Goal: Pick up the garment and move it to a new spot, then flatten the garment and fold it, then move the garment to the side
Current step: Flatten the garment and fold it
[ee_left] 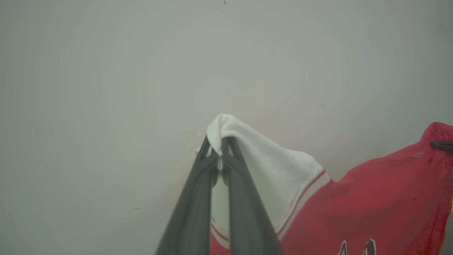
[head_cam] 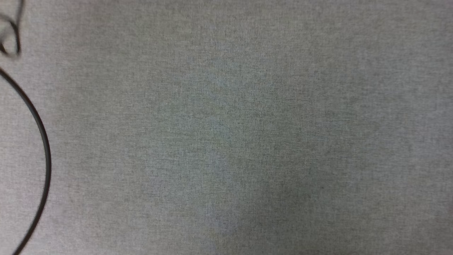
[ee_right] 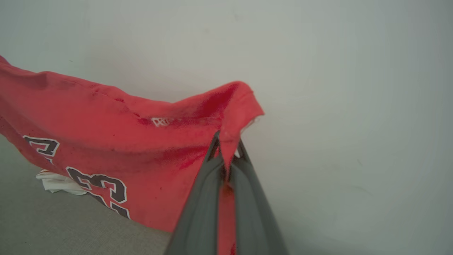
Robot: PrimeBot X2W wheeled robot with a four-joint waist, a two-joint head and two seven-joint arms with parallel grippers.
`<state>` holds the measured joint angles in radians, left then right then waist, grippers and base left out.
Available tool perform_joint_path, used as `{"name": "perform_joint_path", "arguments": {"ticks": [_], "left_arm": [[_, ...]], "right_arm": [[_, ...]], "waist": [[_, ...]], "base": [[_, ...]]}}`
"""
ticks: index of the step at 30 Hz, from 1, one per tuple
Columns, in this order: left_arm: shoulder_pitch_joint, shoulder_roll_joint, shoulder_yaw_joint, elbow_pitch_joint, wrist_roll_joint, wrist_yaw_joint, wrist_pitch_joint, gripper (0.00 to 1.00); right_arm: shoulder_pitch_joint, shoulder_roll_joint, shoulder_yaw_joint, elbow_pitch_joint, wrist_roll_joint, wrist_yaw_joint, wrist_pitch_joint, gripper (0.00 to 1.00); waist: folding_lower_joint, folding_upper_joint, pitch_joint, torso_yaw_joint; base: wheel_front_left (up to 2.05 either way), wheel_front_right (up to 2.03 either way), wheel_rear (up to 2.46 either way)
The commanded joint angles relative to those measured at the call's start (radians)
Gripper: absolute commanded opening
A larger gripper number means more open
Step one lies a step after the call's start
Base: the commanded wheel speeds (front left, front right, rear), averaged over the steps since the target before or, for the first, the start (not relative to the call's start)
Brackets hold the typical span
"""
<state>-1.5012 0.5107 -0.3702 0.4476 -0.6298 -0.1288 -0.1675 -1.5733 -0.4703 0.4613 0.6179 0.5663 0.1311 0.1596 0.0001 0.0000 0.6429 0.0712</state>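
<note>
The garment (ee_left: 382,191) is a red jersey with white sleeves, striped trim and black white-outlined lettering. It hangs lifted between both grippers in front of a pale wall. In the left wrist view my left gripper (ee_left: 216,145) is shut on the tip of a white sleeve (ee_left: 269,166). In the right wrist view my right gripper (ee_right: 226,145) is shut on a red edge of the garment (ee_right: 116,141), with red cloth pinched between its dark fingers (ee_right: 201,212). The lettering (ee_right: 102,187) faces this camera, and another white sleeve (ee_right: 58,182) dangles low at the left.
The head view looks down on grey woven cloth (head_cam: 226,127) covering the table. A thin black cable (head_cam: 44,141) curves along its left edge. A strip of the same grey cloth (ee_right: 70,223) lies below the hanging garment in the right wrist view.
</note>
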Motion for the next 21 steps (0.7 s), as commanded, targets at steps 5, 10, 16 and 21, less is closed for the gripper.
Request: {"name": "perform_joint_path", "arguments": {"ticks": [5,10,16,21], "left_arm": [[0.260,0.051,-0.009,-0.049,-0.024,0.006,-0.049,0.00],[0.531,0.057,0.009,-0.124,-0.053,0.047,-0.080,0.00],[0.902,0.067,0.038,-0.269,-0.064,0.126,-0.094,0.00],[1.166,0.065,0.059,-0.388,-0.082,0.188,-0.098,0.00]], "right_arm": [[0.211,-0.040,0.077,-0.039,0.102,-0.001,-0.054,0.00],[0.435,-0.103,0.137,-0.133,0.186,-0.001,-0.080,0.00],[0.696,-0.142,0.181,-0.217,0.234,-0.001,-0.101,0.00],[0.876,-0.146,0.195,-0.252,0.252,-0.001,-0.107,0.00]], "waist": [[-0.0001,0.0000,-0.067,-0.008],[-0.0001,0.0000,-0.140,0.003],[-0.0001,0.0000,-0.241,0.000],[-0.0001,0.0000,-0.316,0.001]], "base": [[0.00,0.00,0.00],[0.00,0.00,0.00],[0.00,0.00,0.00],[0.00,0.00,0.00]]}}
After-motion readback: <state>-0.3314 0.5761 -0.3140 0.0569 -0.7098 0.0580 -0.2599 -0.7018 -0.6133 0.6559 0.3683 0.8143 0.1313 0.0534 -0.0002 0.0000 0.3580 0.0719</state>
